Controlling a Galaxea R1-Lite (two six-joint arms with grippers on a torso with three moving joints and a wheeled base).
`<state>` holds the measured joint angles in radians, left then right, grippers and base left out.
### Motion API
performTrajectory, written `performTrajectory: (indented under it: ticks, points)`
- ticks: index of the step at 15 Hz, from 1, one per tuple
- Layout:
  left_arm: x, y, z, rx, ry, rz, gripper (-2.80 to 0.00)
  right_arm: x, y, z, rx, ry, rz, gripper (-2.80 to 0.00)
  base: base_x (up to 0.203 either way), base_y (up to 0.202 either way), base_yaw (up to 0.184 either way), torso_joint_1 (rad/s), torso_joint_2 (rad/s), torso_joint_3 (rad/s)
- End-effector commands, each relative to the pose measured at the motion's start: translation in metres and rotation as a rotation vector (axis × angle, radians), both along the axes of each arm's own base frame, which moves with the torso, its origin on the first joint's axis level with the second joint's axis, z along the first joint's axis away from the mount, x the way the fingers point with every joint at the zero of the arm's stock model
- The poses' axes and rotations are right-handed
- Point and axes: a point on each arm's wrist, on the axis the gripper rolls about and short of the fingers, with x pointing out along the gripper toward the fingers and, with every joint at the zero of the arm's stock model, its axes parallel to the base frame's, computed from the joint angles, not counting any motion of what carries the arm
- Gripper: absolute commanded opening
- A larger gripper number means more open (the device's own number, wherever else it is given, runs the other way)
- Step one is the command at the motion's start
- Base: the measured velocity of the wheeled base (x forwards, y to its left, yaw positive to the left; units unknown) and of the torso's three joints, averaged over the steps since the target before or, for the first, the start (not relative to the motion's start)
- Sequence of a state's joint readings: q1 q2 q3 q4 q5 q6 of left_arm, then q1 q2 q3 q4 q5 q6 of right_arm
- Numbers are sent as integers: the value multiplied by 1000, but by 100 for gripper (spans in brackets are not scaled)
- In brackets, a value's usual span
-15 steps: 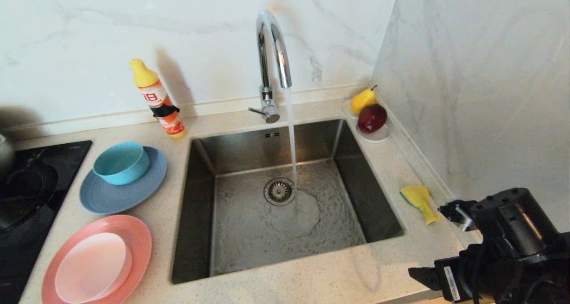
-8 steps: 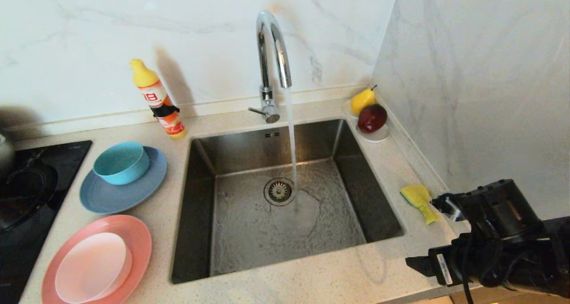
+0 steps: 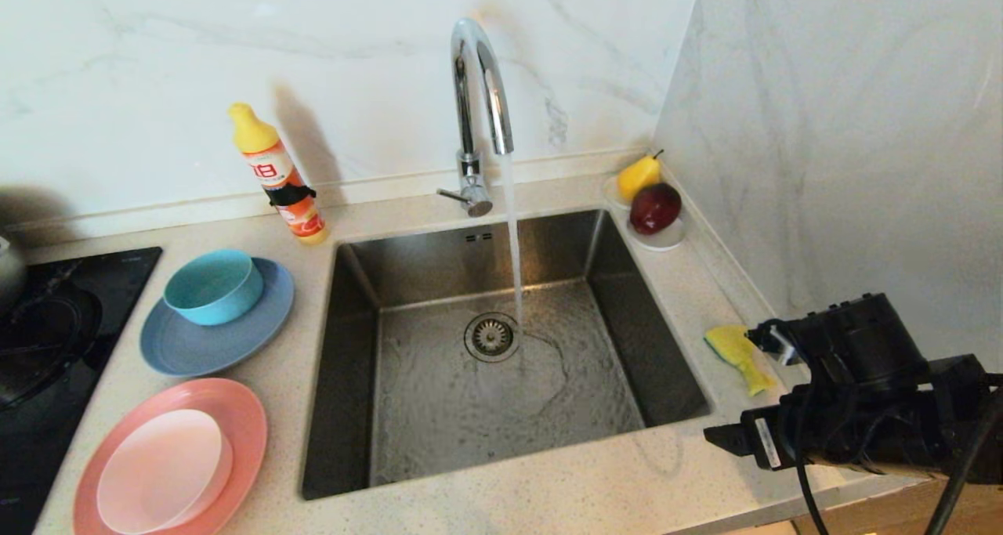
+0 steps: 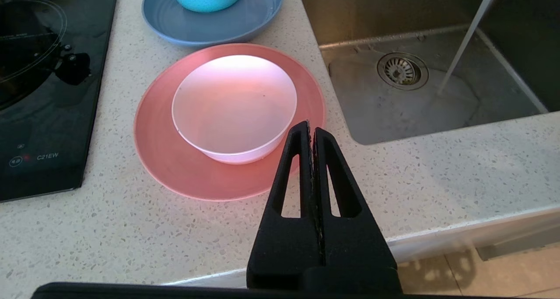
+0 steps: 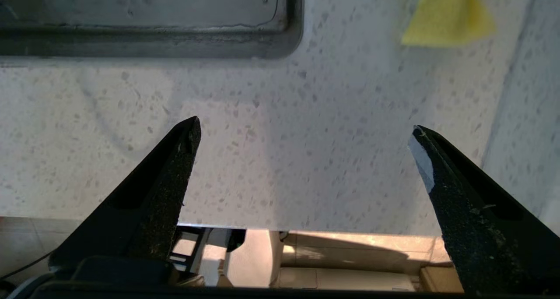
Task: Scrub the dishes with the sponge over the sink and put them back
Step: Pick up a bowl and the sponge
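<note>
Four dishes sit unmoved on the counter [image 3: 548, 496] left of the sink [image 3: 501, 347]: the teal bowl [image 3: 213, 286] on the grey-blue plate [image 3: 215, 319], the pale pink bowl [image 3: 164, 470] on the salmon-pink plate [image 3: 171, 457]. Left of them lies a black induction hob [image 3: 47, 339], cut off by the picture's edge. Behind the plates stands a dish-soap bottle [image 3: 278, 175]. Water runs from the chrome tap [image 3: 478, 104] onto the basin floor beside the drain strainer [image 3: 490, 336], as it did a second ago.

At the back right corner a yellow pear [image 3: 639, 176] and a red apple [image 3: 655, 207] rest on a small white saucer [image 3: 662, 241].

What differs is the right arm: it has climbed from the lower right corner toward the sponge [image 3: 736, 355], and its black wrist now hides the counter just right of the sponge's tail. The sponge lies flat on the counter right of the sink, its long axis running from the rounded body at the far left to the narrow tail at the near right. In the right wrist view only one yellow end [image 5: 446, 16] shows, cut off. The right gripper [image 5: 304, 132] hangs over bare counter, fingers spread wide, short of the sponge.

The left gripper [image 4: 310, 126] is parked over the counter's front edge near the salmon-pink plate, fingers pressed together on nothing.
</note>
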<state>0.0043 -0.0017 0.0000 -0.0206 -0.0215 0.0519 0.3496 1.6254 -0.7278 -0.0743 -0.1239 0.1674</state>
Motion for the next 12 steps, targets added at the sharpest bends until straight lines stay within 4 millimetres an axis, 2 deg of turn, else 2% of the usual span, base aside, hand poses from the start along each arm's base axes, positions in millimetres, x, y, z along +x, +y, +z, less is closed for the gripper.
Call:
performTrajectory:
  ticks: [1,12]
  points:
    - [1,0,-4,0,15,0,-280,3,-2,0,-3,1,13,0,0,0,0,0,0,0]
    - [1,0,-4,0,15,0,-280,25,-11,11,-79,-98,84,0,0,0,0,0,0,0]
